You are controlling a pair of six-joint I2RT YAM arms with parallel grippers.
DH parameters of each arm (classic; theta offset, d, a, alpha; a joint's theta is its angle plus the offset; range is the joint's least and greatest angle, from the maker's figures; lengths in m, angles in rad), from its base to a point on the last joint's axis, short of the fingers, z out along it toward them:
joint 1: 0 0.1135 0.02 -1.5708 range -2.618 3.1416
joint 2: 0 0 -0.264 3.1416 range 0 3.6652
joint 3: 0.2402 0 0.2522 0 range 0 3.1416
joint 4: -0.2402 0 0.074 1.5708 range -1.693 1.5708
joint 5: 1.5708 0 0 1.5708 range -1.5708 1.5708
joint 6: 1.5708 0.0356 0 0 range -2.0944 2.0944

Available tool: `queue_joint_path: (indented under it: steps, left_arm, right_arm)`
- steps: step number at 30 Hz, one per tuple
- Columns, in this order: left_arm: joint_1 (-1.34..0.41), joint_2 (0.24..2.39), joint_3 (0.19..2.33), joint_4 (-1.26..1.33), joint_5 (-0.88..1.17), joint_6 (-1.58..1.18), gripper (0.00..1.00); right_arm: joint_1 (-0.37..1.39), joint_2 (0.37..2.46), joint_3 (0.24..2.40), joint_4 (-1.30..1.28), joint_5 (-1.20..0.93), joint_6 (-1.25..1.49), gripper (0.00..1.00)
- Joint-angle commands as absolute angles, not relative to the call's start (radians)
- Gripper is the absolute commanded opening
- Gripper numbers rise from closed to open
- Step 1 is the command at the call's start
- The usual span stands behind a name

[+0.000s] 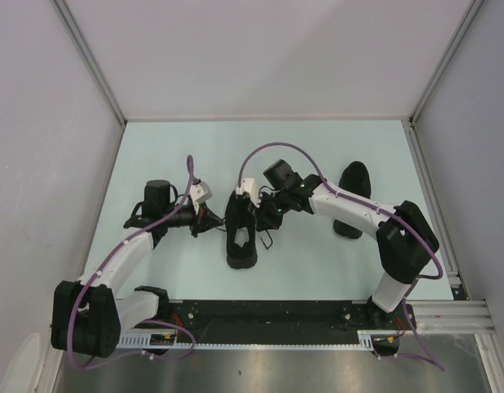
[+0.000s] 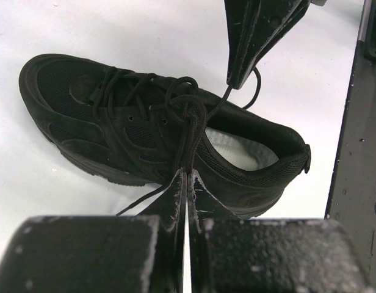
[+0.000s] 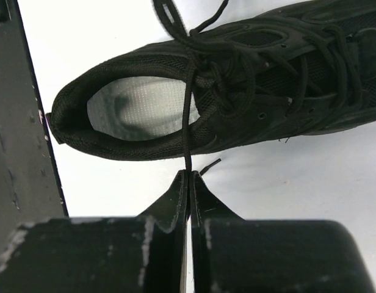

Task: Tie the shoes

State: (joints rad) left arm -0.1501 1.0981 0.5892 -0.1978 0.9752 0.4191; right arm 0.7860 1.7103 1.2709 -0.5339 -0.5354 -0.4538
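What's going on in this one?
Both arms are working on the black sneaker lying on the table. The left claw and the right claw are each shut on a strand of its laces, held taut toward opposite sides of the shoe. Whether a bow has formed is hard to tell.

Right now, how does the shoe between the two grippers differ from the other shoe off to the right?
The middle shoe has its laces pinched by the left gripper and the right gripper; the right-hand shoe is touched by neither. The middle shoe shows its grey insole; the right-hand shoe is partly hidden under the right arm. Both are black.
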Motion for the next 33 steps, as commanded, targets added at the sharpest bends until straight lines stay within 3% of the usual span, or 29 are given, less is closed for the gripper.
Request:
queue_joint_path:
  steps: [1, 11, 23, 29, 33]
  left_arm:
    - [-0.140, 1.089, 0.606, -0.173, 1.005, 0.408, 0.00]
    - [-0.137, 1.072, 0.555, -0.181, 0.994, 0.396, 0.00]
    - [-0.137, 1.086, 0.568, -0.288, 1.006, 0.502, 0.01]
    - [-0.107, 1.043, 0.587, -0.313, 1.080, 0.511, 0.21]
    - [-0.091, 1.031, 0.610, -0.321, 1.082, 0.512, 0.23]
  right_arm:
    - [0.738, 1.684, 1.310, -0.462, -0.575, -0.339, 0.00]
    - [0.649, 1.700, 1.275, -0.259, -0.726, -0.005, 0.00]
    - [0.669, 1.671, 1.243, -0.302, -0.781, -0.084, 0.00]
    - [0.709, 1.638, 1.209, -0.356, -0.747, -0.155, 0.00]
    - [0.721, 1.635, 1.206, -0.359, -0.738, -0.173, 0.00]
